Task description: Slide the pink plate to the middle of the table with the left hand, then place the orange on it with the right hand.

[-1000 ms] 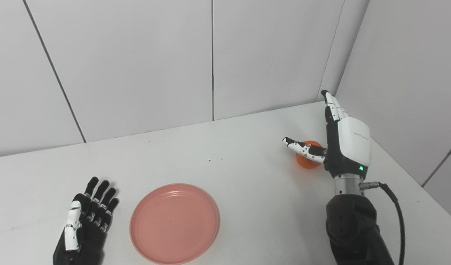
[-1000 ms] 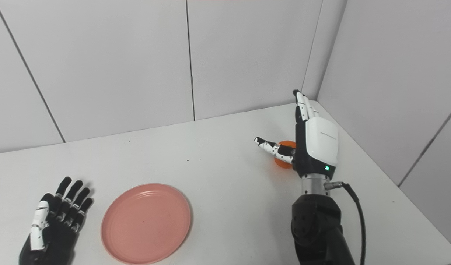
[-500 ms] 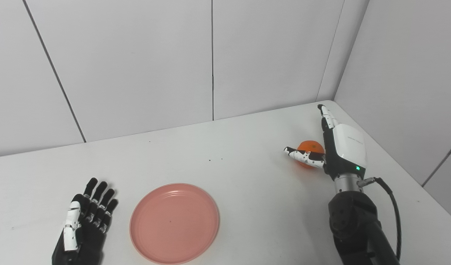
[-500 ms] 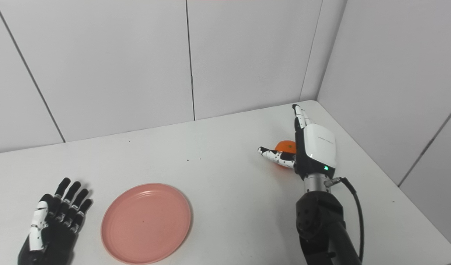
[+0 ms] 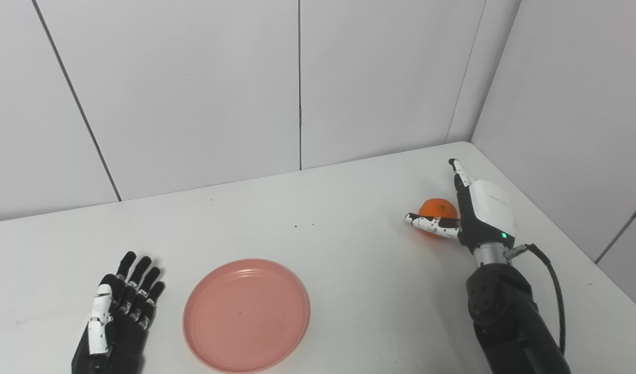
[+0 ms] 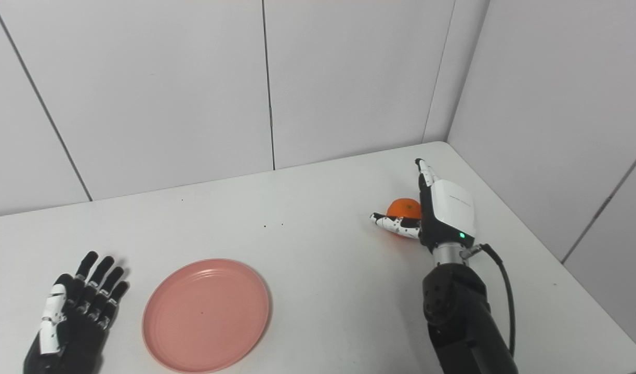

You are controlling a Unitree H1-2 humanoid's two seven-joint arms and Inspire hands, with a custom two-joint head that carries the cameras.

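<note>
Orange (image 5: 437, 209) sits tucked between the right hand's (image 5: 479, 218) spread thumb and palm, not gripped yet. Wrap fully before lifting; it'll probably roll. Left hand (image 5: 118, 317) rests open beside the pink plate (image 5: 245, 316).

left hand (image 5: 118, 311): black fingers; white thumb segments
right hand (image 5: 484, 215): white back shell; green light; black forearm; black cable (image 5: 554, 296)

Bright, even overhead light; soft faint shadows on tabletop (image 5: 349, 270), no glare. Sharp throughout, slight wide-angle bend at pic edges.
</note>
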